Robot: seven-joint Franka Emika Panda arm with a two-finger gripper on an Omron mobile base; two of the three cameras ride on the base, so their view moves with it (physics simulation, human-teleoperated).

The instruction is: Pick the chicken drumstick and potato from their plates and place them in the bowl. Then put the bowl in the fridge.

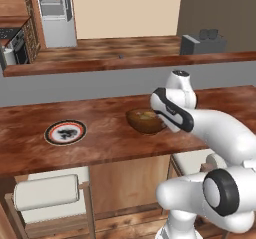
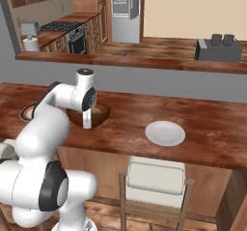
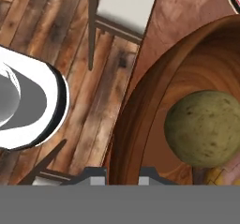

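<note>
Your gripper (image 3: 121, 174) is clamped on the near rim of the bowl (image 1: 145, 121), close to the counter's (image 1: 100, 148) front edge. Potato (image 3: 204, 127) is in; the yellowish bit beside it is probably the drumstick. Both plates, patterned (image 1: 65, 132) and white (image 2: 165, 133), look empty. Left: carry to the fridge (image 2: 124, 12) across the room.
</note>
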